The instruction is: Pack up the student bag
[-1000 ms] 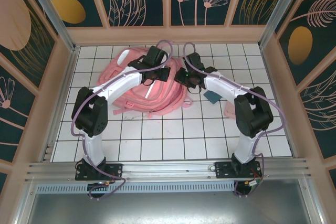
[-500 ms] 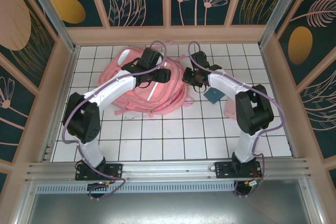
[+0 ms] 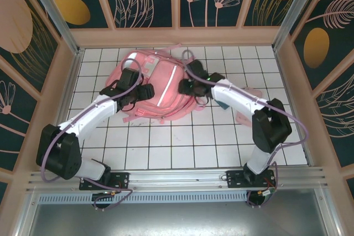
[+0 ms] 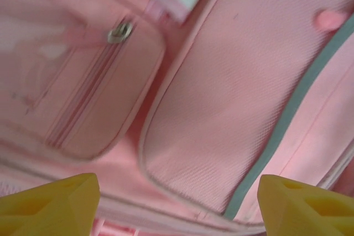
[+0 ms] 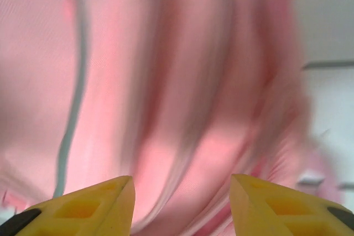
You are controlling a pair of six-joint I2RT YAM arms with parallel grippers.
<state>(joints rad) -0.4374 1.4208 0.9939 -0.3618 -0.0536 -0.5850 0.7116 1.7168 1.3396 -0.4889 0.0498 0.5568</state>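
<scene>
The student bag (image 3: 163, 89) is still laid flat, front up, at the far middle of the tabletop (image 3: 182, 142). The left tool (image 4: 177, 205) has been shifted to its left side, the right tool (image 5: 180, 203) kept at its right edge. Both are seen with fingers apart, nothing gripped.

Setting: a robotics lab test cell. The left arm (image 3: 83, 121) and right arm (image 3: 243, 100) are bolted to an aluminium rail (image 3: 177, 178) at the near edge of a table (image 3: 182, 147) marked in a white square grid. Aluminium posts (image 3: 50, 10) frame the corners. The wall panels (image 3: 146, 4) are printed backdrops, dark teal with pale line-drawn flowers and orange discs, set in wood-coloured frames.
</scene>
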